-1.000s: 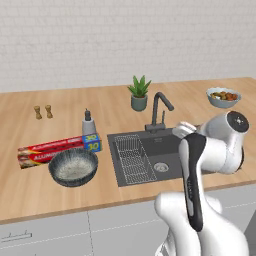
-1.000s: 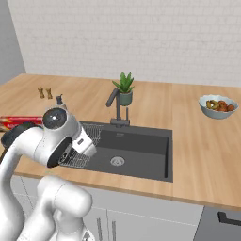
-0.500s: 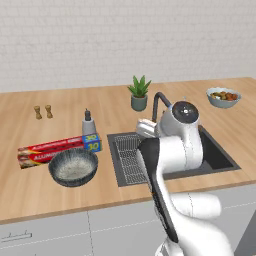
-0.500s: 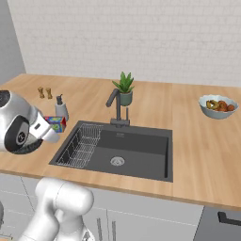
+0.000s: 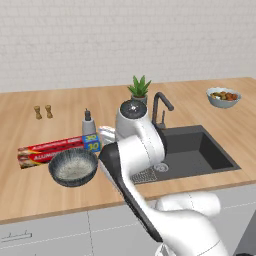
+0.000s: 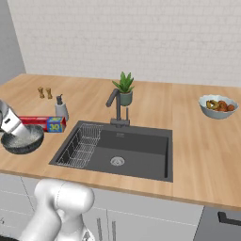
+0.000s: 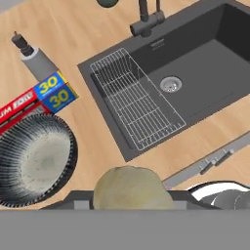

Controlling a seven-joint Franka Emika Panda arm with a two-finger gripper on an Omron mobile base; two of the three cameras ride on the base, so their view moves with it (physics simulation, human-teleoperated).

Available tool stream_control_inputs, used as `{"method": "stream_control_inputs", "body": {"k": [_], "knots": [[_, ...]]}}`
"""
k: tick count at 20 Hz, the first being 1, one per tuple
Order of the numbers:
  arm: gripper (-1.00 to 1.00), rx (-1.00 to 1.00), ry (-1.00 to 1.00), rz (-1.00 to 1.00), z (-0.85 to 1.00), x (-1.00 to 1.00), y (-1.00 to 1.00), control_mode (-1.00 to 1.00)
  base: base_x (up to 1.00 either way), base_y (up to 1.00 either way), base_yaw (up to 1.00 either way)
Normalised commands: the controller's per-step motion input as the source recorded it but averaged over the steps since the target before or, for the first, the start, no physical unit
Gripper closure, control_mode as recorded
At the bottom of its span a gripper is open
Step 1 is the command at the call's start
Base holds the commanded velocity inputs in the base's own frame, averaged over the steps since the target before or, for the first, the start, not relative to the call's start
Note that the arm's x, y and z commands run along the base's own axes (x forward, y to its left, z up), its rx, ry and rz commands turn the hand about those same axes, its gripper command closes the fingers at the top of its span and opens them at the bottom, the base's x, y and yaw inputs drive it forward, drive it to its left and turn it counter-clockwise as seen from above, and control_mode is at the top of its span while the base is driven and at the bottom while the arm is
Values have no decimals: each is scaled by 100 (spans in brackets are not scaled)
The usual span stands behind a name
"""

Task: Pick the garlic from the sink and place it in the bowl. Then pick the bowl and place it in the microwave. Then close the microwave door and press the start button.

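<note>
Gripper [image 7: 129,202] is clamped on the garlic [image 7: 131,188], a pale tan bulb sitting between the jaws at the bottom of the hand view, held up over the wooden counter [image 5: 30,192] near its front edge. Just past it, to the left, the bowl [image 7: 34,158] sits on the counter: ribbed dark outside, pale speckled inside, nothing in it. Bowl is left of the sink [image 6: 141,153], apart from it. Touching or right behind the bowl lies a red foil box [image 5: 55,150] with a blue end marked 30. Sink basin is dark grey, wire rack [image 7: 139,105] in its left part, round drain [image 6: 117,161] near the middle. Behind the foil box stands a small grey soap dispenser [image 6: 60,108]. Dark faucet [image 6: 116,107] rises at the sink's back edge, potted plant [image 6: 124,88] just behind it. Far left at the back: two small wooden shakers [image 5: 43,111]. Far right: a pale bowl of brown-orange food [image 6: 217,106], well apart from the sink.
</note>
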Motion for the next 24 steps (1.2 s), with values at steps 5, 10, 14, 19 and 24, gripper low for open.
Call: {"method": "stream_control_inputs", "body": {"k": [5, 10, 14, 19, 24], "knots": [[100, 0, 11, 10, -17, -3, 50, -100, 0, 0, 0], [100, -1, 15, 3, -9, 13, 54, -100, 0, 0, 0], [100, 0, 9, 1, -27, 33, 43, -100, 0, 0, 0], [100, -1, 6, 0, -28, 47, 29, -100, 0, 0, 0], [100, -2, 4, 0, -36, 51, 19, -100, 0, 0, 0]]}}
